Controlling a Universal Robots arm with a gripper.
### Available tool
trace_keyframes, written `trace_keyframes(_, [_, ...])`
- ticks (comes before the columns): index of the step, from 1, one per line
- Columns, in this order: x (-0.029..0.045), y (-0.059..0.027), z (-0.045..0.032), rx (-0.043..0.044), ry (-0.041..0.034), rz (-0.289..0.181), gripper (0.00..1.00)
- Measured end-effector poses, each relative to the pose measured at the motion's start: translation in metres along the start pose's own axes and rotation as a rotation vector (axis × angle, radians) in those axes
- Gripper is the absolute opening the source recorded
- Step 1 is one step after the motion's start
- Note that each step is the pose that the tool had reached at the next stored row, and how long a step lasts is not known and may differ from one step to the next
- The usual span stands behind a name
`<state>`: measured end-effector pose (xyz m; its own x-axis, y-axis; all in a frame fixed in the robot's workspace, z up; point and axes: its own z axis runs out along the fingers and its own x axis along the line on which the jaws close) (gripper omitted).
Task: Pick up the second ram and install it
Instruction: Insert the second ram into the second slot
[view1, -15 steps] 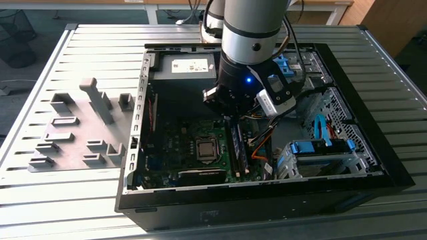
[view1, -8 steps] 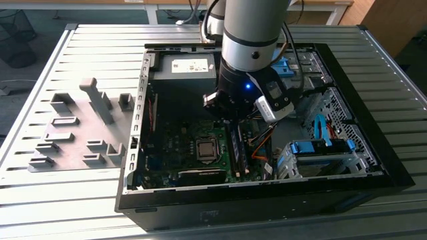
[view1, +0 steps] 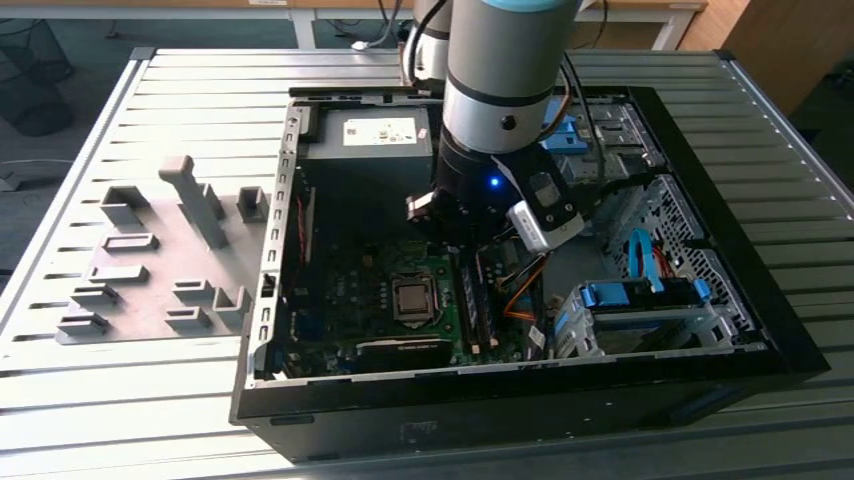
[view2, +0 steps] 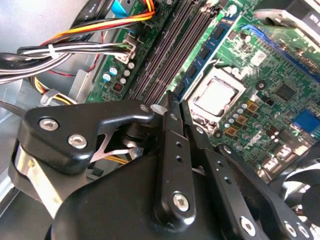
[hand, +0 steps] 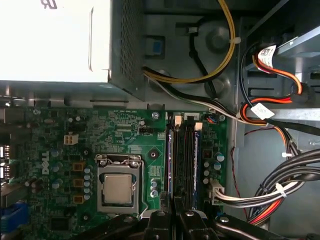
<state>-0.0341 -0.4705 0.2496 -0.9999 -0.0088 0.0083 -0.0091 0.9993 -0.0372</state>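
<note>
The second ram (view2: 200, 57), a blue-green stick with dark chips, stands on edge along the black memory slots (view2: 165, 55), on the side nearest the processor socket (view2: 217, 95). My gripper (view2: 176, 102) is at the stick's near end, its two black fingers drawn close with only a thin gap, pinching the board's top edge. In the first wrist view the ram (hand: 170, 165) runs straight out from the gripper (hand: 173, 212), beside the slots (hand: 186, 165). In the exterior view the arm's wrist (view1: 487, 180) reaches down into the open computer case (view1: 534, 385).
The power supply box (hand: 55, 40) sits beyond the slots. Bundles of coloured cables (hand: 280, 185) hang on the far side of the slots from the socket. A blue-handled drive cage (view1: 641, 295) fills the case's corner. Grey fixture blocks (view1: 160, 250) stand on the table beside the case.
</note>
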Motion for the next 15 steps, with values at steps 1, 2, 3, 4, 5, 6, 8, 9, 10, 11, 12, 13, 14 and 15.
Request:
trace_keyframes(1, [0.0000,0.0000,0.0001,-0.0001,-0.0001,0.000,0.14])
trace_keyframes(2, [0.0000,0.0001,0.0004,-0.0002,-0.0001,0.000,0.14])
trace_keyframes(3, [-0.0001,0.0001,0.0014,-0.0007,-0.0003,0.000,0.14])
trace_keyframes(4, [-0.0003,-0.0001,0.0032,-0.0005,-0.0002,0.000,0.14])
trace_keyframes(5, [-0.0005,-0.0003,0.0049,-0.0002,-0.0001,0.000,0.14])
trace_keyframes(6, [-0.0007,-0.0004,0.0067,-0.0002,-0.0001,0.000,0.14])
trace_keyframes(8, [-0.0011,-0.0005,0.0103,-0.0003,-0.0001,0.000,0.14])
trace_keyframes(9, [-0.0014,-0.0005,0.0121,-0.0003,-0.0001,0.000,0.14])
trace_keyframes(10, [-0.0014,-0.0004,0.0139,-0.0002,-0.0001,0.000,0.14])
trace_keyframes(11, [-0.0014,-0.0004,0.0158,-0.0003,-0.0001,0.000,0.14])
trace_keyframes(12, [-0.0015,-0.0003,0.0171,-0.0004,-0.0001,0.000,0.14])
trace_keyframes(13, [-0.0015,-0.0003,0.0181,-0.0003,-0.0001,0.000,0.14])
trace_keyframes(14, [-0.0015,-0.0002,0.0194,-0.0004,-0.0001,0.000,0.14])
trace_keyframes(15, [-0.0015,-0.0002,0.0207,-0.0004,-0.0001,0.000,0.14])
